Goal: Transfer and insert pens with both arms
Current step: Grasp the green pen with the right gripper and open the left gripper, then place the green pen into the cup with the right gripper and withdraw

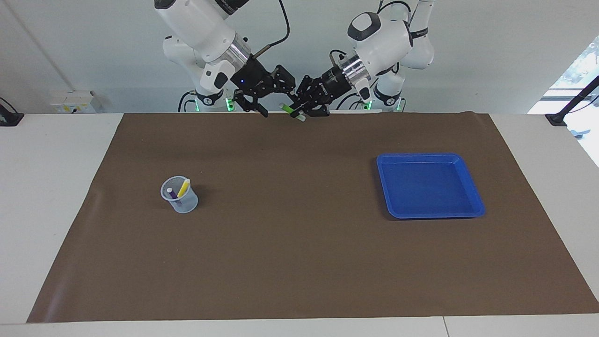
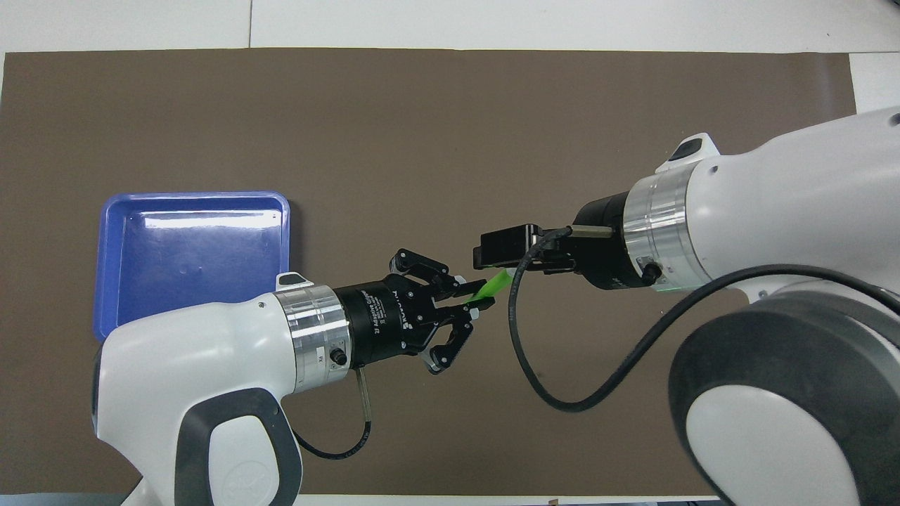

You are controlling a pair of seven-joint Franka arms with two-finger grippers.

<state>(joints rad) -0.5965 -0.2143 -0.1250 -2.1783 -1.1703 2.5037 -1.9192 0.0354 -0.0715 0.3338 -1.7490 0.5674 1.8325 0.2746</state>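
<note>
Green pen [image 2: 496, 284] pinched in the left gripper [image 2: 472, 307], up in the air over the brown mat [image 1: 299, 262].
The right gripper [image 1: 256, 105] has its fingers spread wide, right beside the pen's tip (which is hidden from above). Three pens: the yellow pen [image 1: 183, 187] and purple pen [image 1: 171, 193] stand in one clear cup [image 1: 179, 194]. One blue tray [image 1: 428, 185] sits toward the left arm's end. A white wall rises above the table's edge.

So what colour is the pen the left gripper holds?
Bright green pen, in the left gripper; clearest in the overhead view.
</note>
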